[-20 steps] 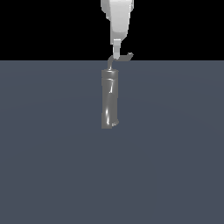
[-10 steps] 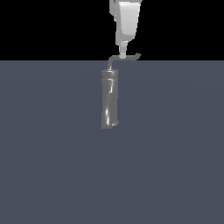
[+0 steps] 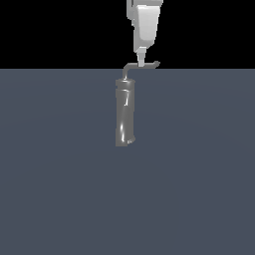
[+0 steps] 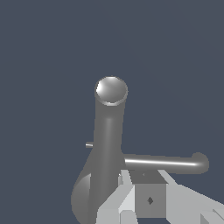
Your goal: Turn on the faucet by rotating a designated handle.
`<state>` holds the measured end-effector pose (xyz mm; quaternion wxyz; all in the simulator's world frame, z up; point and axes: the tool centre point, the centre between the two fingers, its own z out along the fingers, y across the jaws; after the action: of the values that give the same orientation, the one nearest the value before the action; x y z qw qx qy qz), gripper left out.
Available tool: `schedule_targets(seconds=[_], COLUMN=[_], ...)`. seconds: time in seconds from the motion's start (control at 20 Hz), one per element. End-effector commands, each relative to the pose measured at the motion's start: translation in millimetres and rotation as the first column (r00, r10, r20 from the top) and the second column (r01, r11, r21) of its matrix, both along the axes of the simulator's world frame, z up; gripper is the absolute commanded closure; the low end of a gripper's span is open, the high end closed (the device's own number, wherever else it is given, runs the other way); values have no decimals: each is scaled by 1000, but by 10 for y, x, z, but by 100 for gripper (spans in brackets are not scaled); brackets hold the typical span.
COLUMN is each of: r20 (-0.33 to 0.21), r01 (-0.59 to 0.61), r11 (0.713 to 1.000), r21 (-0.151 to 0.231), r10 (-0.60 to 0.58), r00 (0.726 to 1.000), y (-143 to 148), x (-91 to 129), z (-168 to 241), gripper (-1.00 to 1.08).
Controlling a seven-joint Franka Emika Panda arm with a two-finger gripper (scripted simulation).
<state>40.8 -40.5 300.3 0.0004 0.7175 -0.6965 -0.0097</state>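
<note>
Your gripper (image 3: 141, 63) hangs straight down from the top of the exterior view, and its white tip comes right down onto the handle (image 3: 147, 64). The tip sits about halfway along the handle's long flat arm, between the short stem and the little turned-up end. From this side the fingers look like one thin point, so you cannot tell if they are apart, together, or pinching the rod.

In the wrist view the gripper (image 4: 144, 199) fills the low part of the picture, with white and grey blocks very near the handle (image 4: 164, 162). The rod runs sideways just past the blocks and ends in a small curl. You still cannot see a clear gap between the fingers here.

The faucet (image 3: 125, 113) is the tall, shiny, dark grey tube. It stands upright on the flat grey floor (image 3: 60, 189), near the far edge and close to the middle. The handle's stem rises from the faucet's top, and the arm points to the exterior view's right. In the wrist view the faucet (image 4: 107, 144) looks long, with a round bright end.
</note>
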Motion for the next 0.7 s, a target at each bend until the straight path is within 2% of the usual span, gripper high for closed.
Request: schedule_targets(seconds=[0.0, 0.65], r20=[12, 13], r01=[16, 45], r11=[1000, 999], r21=[-4, -10], r10=[-16, -44], r00=[1000, 999], y=[-115, -325], x=[113, 443], z=[-1, -3], gripper=[108, 108])
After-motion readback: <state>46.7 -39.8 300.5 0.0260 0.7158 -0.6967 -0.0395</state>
